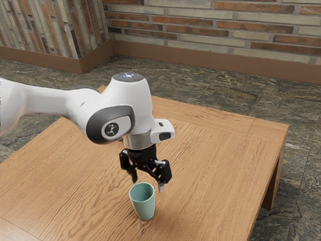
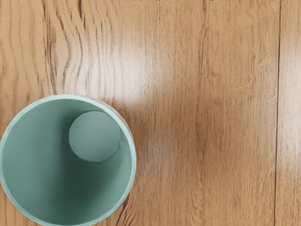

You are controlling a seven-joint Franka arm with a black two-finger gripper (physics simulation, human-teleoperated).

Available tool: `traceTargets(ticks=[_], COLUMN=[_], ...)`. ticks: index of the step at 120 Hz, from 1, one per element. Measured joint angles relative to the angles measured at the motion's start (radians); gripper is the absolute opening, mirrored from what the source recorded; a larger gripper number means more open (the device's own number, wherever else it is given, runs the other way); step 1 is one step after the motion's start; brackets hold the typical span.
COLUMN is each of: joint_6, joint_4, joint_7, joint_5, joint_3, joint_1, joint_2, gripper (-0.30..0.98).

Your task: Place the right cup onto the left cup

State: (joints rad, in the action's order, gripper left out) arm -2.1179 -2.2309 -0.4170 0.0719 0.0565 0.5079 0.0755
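Observation:
My gripper is open, pointing down with its two fingertips apart, at about the height of a cup's rim and just behind it in the exterior view. That pale green cup stands upright on the wooden table, its mouth facing up. Seen from above in the wrist view, the cup shows its round rim, inner wall and bottom, off to one side of the hand's centre. No second cup can be told apart, so left and right cups cannot be matched.
The wooden table spreads around the cup, with plank seams and its edge toward the exterior view's right. Stone floor and a brick wall lie beyond it.

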Motion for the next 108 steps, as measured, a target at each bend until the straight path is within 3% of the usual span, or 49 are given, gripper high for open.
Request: traceTargets(ticks=[37,56,108], joint_6=[-0.098,-0.124,-0.160], joint_4=[0.022,0.017,0.015], joint_7=[-0.087,-0.115,-0.159], joint_5=[0.016,0.029,0.048], joint_3=[-0.003,-0.002,-0.001], joint_1=[-0.016,-0.076,-0.063], joint_2=[-0.140,-0.164,-0.222], gripper=[0.66,0.66,0.61])
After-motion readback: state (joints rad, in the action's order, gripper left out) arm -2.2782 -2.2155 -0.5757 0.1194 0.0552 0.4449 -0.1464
